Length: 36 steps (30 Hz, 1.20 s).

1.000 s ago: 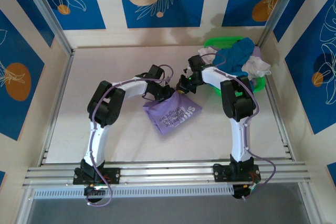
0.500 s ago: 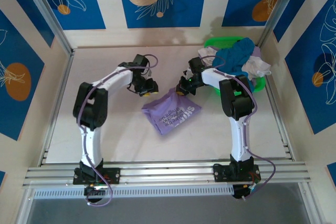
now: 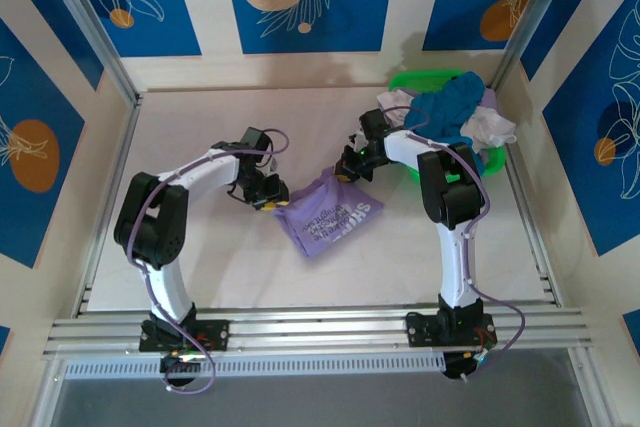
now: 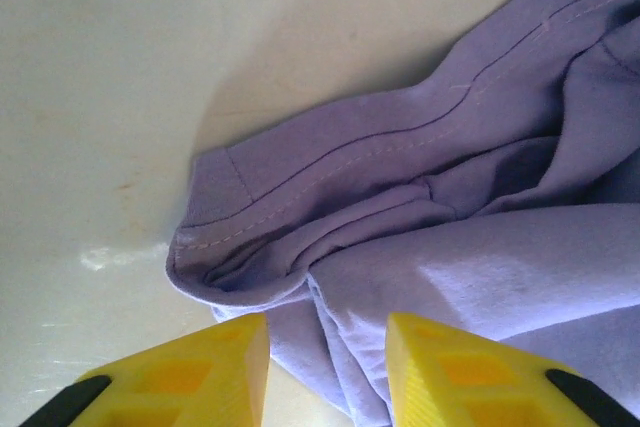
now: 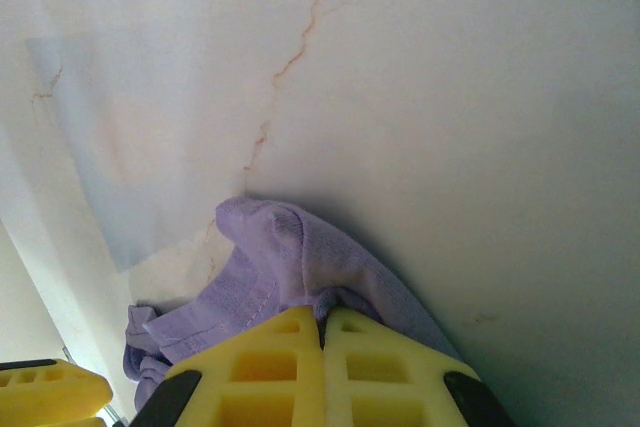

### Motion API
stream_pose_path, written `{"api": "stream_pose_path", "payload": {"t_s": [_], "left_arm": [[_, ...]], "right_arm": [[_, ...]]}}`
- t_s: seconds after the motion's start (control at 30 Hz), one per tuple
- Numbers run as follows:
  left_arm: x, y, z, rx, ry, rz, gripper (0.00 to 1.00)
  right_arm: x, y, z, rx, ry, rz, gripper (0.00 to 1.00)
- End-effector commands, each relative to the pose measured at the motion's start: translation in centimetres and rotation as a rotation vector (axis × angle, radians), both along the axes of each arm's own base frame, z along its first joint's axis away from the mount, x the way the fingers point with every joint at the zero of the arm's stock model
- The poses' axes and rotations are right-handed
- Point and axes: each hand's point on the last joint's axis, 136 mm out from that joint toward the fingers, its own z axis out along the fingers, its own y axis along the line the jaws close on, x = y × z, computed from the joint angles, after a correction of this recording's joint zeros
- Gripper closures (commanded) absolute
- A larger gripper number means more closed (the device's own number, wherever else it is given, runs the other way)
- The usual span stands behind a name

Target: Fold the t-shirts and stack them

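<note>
The left gripper (image 3: 265, 192) has been on the move. A second ago it sat on the far edge of the lavender t-shirt (image 3: 330, 215), close to the right gripper (image 3: 350, 162). Half a second ago it had swung off to the left over bare table (image 3: 400, 257), and now it is down at the shirt's left corner. Its elbow has swung out further left with it. The right arm has not shifted at all, and the shirt lies in much the same crumpled diamond in the middle of the table, between the two arms.

From above you can read white lettering on the lavender cloth. You can also see the green basket (image 3: 425, 77) at the far right corner, with a teal t-shirt (image 3: 450, 112) and white t-shirts (image 3: 490, 127) heaped over it.

The left wrist camera is close enough to show a double-stitched hem bunched into a folded corner of the lavender t-shirt (image 4: 450, 227). The left gripper (image 4: 325, 347) stands partly apart there — its yellow fingers straddle the cloth's edge without pinching it.

The right wrist camera shows the right gripper (image 5: 322, 347) pressed tight together, with a pinch of the lavender t-shirt (image 5: 270, 267) coming out from its tips — that corner is down at the table.
</note>
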Motion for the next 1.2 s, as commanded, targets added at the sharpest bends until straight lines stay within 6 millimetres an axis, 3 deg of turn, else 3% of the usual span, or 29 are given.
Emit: {"api": "stream_pose_path", "payload": {"t_s": [0.0,0.3,0.5,0.6,1.0,1.17], "left_arm": [[0.3,-1.1,0.1,-0.055,-0.014,0.005,0.66],[-0.2,-1.9,-1.8,-0.063,0.022,0.008,0.7],[0.0,-2.0,-1.9,-0.059,0.016,0.003,0.87],[0.7,-1.7,-0.5,-0.041,-0.037,0.003,0.99],[4.2,1.1,5.6,0.069,-0.329,0.081,1.0],[5.5,3.3,6.5,0.144,-0.373,0.135,1.0]], "right_arm": [[-1.7,-1.1,-2.2,-0.052,0.069,0.005,1.0],[-1.9,-1.4,-2.5,-0.051,0.076,0.001,1.0],[-2.2,-1.5,-2.8,-0.053,0.083,0.001,1.0],[-2.5,-1.7,-3.1,-0.055,0.092,-0.001,1.0],[-3.2,-2.6,-3.7,-0.066,0.12,-0.017,1.0],[-3.2,-3.0,-3.8,-0.071,0.131,-0.028,1.0]]}}
